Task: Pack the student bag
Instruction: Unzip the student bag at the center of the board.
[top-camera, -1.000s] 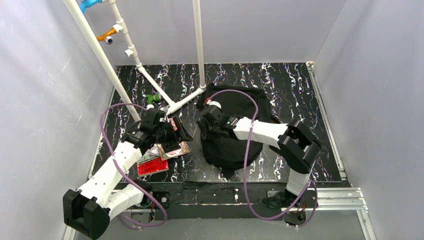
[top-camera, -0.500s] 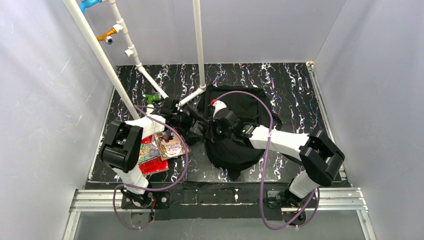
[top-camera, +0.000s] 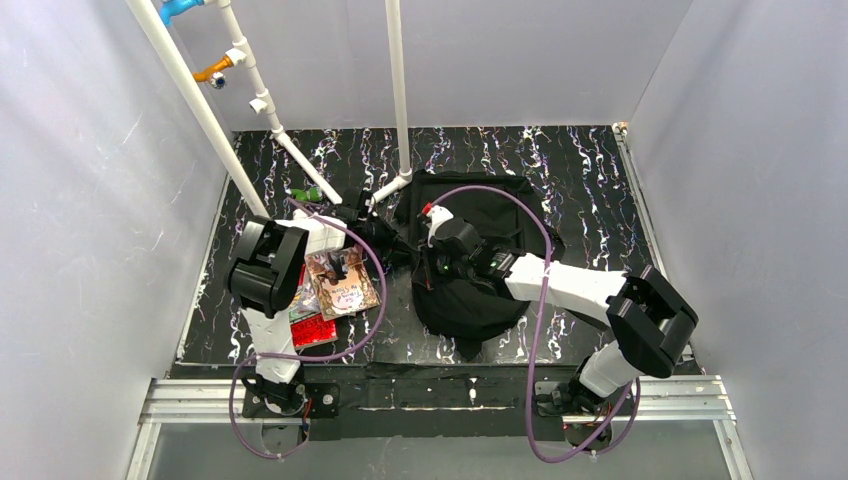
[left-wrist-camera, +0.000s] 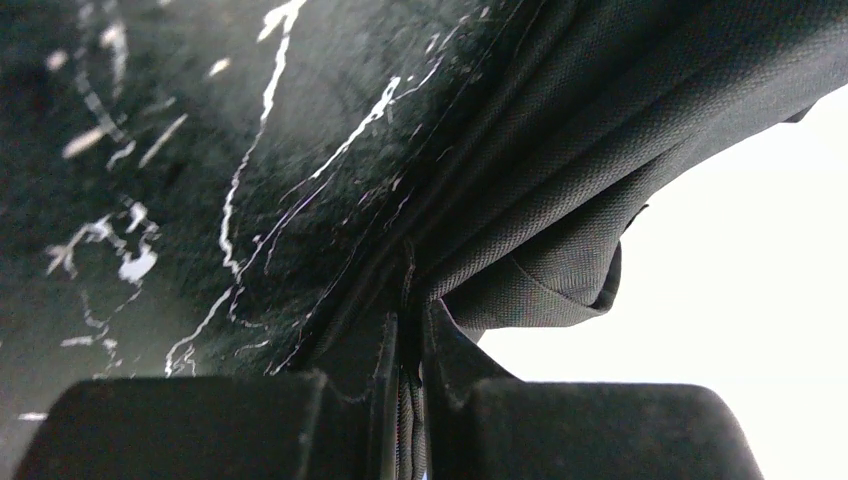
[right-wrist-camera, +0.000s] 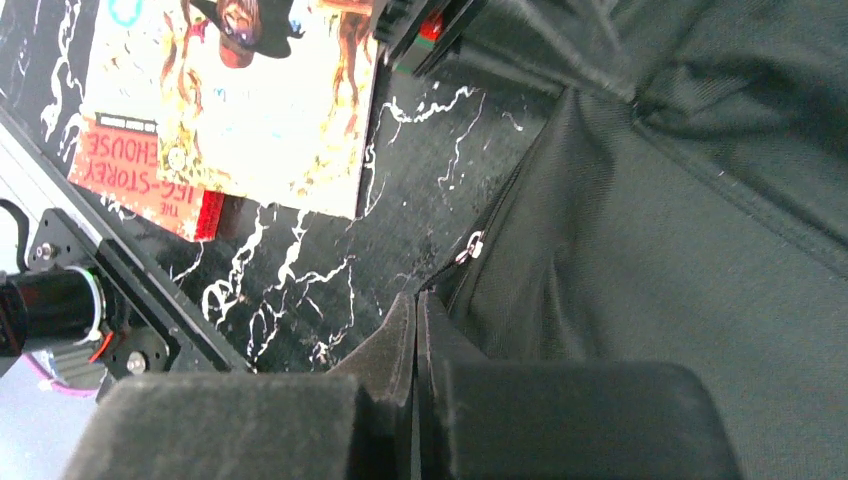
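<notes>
The student bag is a black fabric backpack lying flat at mid-table. My left gripper reaches in from the left and is shut on the bag's zippered edge; zip tape shows between its fingers. My right gripper sits at the same left edge, a little nearer. In the right wrist view its jaws are pressed together, and the bag's zip seam runs straight into the tips. A metal zip pull lies just beyond them. The bag's inside is hidden.
An illustrated book lies left of the bag on top of other books, with a red one nearest the front. A white pipe frame rises at the back left, with a green object at its foot.
My left arm swung from the books to the bag's left edge and closed there. My right gripper shifted slightly along that edge and closed too.
</notes>
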